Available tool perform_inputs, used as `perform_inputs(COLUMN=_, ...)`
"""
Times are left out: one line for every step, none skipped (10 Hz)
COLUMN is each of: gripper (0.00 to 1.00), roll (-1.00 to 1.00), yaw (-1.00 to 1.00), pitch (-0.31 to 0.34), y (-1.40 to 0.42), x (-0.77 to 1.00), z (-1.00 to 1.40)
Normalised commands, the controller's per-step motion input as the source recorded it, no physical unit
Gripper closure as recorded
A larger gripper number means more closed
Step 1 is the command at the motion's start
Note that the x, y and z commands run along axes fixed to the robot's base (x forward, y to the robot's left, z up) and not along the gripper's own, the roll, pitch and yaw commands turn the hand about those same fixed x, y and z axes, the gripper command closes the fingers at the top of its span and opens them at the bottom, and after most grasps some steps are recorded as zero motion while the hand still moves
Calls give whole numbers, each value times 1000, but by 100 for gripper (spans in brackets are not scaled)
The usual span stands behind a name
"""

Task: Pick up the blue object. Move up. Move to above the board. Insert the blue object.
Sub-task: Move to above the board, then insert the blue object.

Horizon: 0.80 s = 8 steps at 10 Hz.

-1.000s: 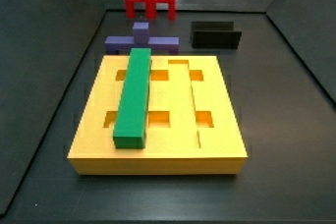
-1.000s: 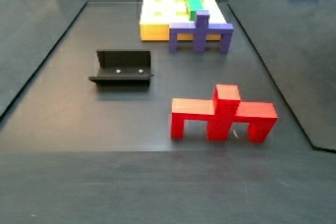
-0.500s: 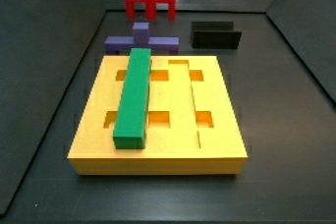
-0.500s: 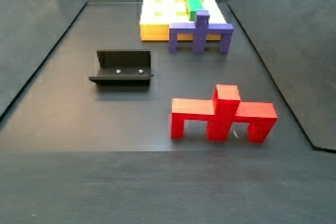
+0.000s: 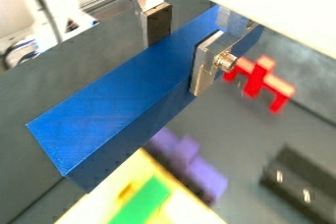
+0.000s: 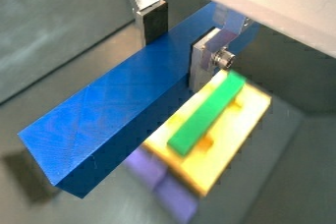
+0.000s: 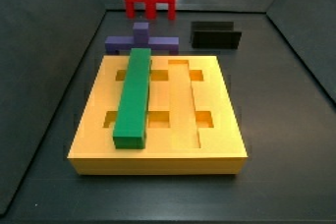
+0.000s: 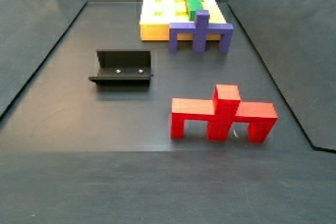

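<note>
My gripper point(image 5: 182, 46) is shut on the blue object point(image 5: 118, 120), a long deep-blue bar held across its width between both fingers; both wrist views show this point(image 6: 178, 43), point(image 6: 105, 120). Gripper and bar are high above the floor and out of both side views. The yellow board point(image 7: 197, 140) lies flat with a green bar point(image 7: 134, 95) in one of its slots. In a wrist view the board point(image 6: 239, 135) and green bar point(image 6: 210, 115) show far below, beside the held bar. The board also shows at the far end in a side view point(image 8: 157, 17).
A purple cross-shaped block point(image 7: 141, 39) stands against the board's end point(image 8: 201, 31). A red block point(image 7: 151, 2) stands farther off point(image 8: 221, 115). The black fixture point(image 7: 217, 34) sits on the floor beside them point(image 8: 122, 68). Dark walls ring the floor.
The blue shape at the top right corner of a side view has moved out of the frame. The pieces on the floor have not moved.
</note>
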Motion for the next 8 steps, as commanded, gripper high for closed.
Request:
perform_inputs(gripper=100, roll=17, yaw=9, pitch=144, y=-1400, x=778, z=211)
perform_inputs(gripper=100, roll=43, yaw=10, pitch=144, y=-926, x=552, z=147)
perform_inputs(gripper=100, roll=72, yaw=9, pitch=151, y=-548, x=369, z=91)
perform_inputs(gripper=100, roll=47, yaw=9, pitch=110, y=-265, x=195, z=61)
perform_inputs(gripper=100, roll=51, yaw=6, pitch=74, y=-174, x=117, z=44)
perform_inputs(gripper=100, roll=-47, yaw=0, pitch=0, y=0, x=0, z=-34)
perform_inputs(gripper=100, roll=0, yaw=0, pitch=4, y=0, x=0, z=-11)
perform_inputs(gripper=100, roll=0, yaw=0, pitch=0, y=14, x=57, z=0)
